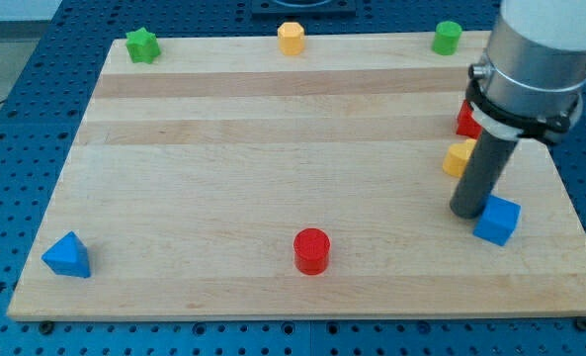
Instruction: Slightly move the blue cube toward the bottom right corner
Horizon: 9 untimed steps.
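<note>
Right beside my tip [467, 211], touching it on the view's lower-right side, sits the blue cube [496, 220], near the bottom right of the wooden board [273, 148] but not yet at the corner. No jaws on this rig, just the dark rod [482, 173] coming down from the grey arm body [540, 49], so nothing to call wide or narrow; the rod holds nothing and only leans against the cube's left face. Just up from the tip & a bit to the view's left is a yellow block [460, 157], shape partly hidden behind the rod. Further up, a red block [467, 121] mostly covered by the arm, shape can't tell. Well to the view's left of the tip, along the bottom edge, stands a red cylinder [311, 250], & far left near the bottom corner a blue triangle-ish block [67, 256]. Along the top edge, well apart from the tip: green cylinder [447, 38] almost straight up, yellow block [291, 38] top middle, green star [142, 45] top left. Board rests on a blue perforated table [36, 89].
</note>
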Each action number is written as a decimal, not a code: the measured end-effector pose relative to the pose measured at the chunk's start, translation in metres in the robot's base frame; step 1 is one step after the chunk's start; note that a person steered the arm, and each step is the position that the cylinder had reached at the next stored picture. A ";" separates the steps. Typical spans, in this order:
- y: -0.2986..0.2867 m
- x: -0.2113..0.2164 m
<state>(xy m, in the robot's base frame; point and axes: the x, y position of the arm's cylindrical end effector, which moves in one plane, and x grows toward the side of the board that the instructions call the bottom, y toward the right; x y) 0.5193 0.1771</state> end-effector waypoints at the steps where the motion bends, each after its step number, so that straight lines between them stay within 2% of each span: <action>1: 0.001 0.003; 2: 0.001 -0.025; 3: 0.016 -0.030; 5: 0.029 0.008; 9: 0.035 0.025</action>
<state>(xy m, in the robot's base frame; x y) 0.5443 0.2118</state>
